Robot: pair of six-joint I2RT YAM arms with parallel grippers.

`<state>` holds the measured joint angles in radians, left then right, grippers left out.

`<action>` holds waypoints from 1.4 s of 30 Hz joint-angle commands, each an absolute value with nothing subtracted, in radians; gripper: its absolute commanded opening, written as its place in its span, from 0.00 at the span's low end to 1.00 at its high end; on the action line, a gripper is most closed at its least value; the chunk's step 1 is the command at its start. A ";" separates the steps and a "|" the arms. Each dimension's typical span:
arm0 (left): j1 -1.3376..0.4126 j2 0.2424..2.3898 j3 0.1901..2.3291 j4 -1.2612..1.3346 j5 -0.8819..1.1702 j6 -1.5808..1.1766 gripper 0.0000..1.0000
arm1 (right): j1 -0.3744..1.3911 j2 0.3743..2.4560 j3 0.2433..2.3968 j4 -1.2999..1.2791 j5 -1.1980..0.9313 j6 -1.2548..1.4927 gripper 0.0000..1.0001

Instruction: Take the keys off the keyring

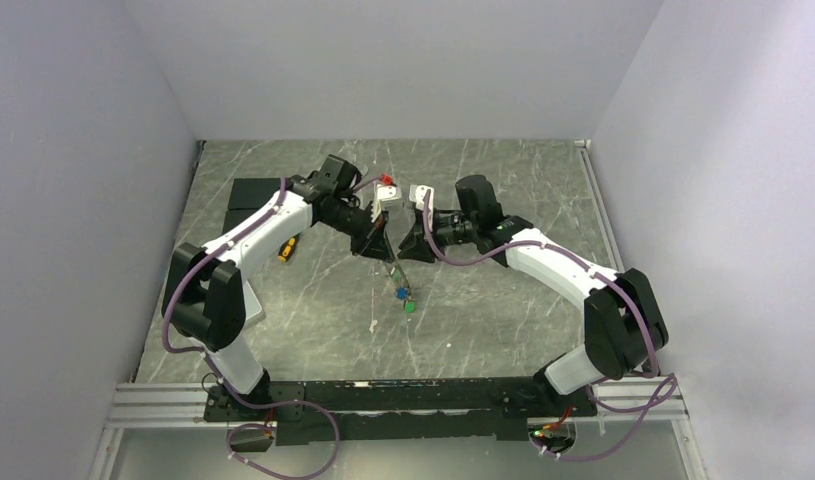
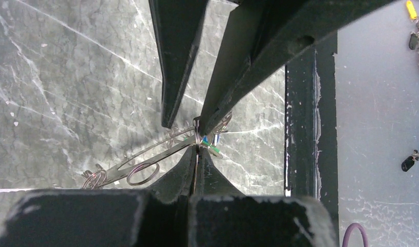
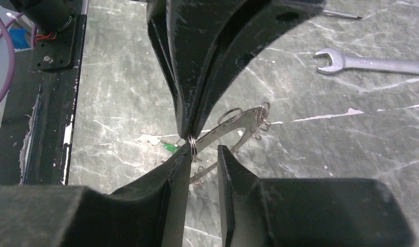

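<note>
Left fingers pinched shut on keyring, lifted above counter centre, midway between side edges. Right fingers spread, one touching ring. Keys dangle below.

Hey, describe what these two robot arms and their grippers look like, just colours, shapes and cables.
Both the left arm and the right arm have rounded white link shells between chunky black joint housings. A purple cable loops along each. The left gripper and right gripper have matte black, wedge-shaped fingers tapering to narrow tips. A white block sits at each wrist. No markings are readable.
</note>
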<state>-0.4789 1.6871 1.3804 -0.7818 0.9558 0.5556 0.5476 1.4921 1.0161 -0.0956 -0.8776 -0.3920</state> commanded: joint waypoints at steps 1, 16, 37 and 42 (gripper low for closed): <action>-0.458 1.683 1.410 -0.775 1.058 0.561 0.00 | 0.508 1.460 1.027 -0.050 -0.939 -0.377 0.31; -0.453 1.757 1.489 -0.858 1.083 0.571 0.00 | 0.564 1.464 1.134 -0.288 -0.834 -0.625 0.44; -0.466 1.756 1.494 -0.866 1.066 0.584 0.00 | 0.630 1.519 1.198 -0.394 -0.760 -0.734 0.19; -0.464 1.755 1.495 -0.867 1.059 0.574 0.00 | 0.632 1.519 1.189 -0.382 -0.755 -0.725 0.00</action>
<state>-0.4644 1.7660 1.4540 -0.8654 1.0233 0.5621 0.6239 1.5204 1.1584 -0.3809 -0.7425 -0.7120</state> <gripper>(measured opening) 0.009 0.020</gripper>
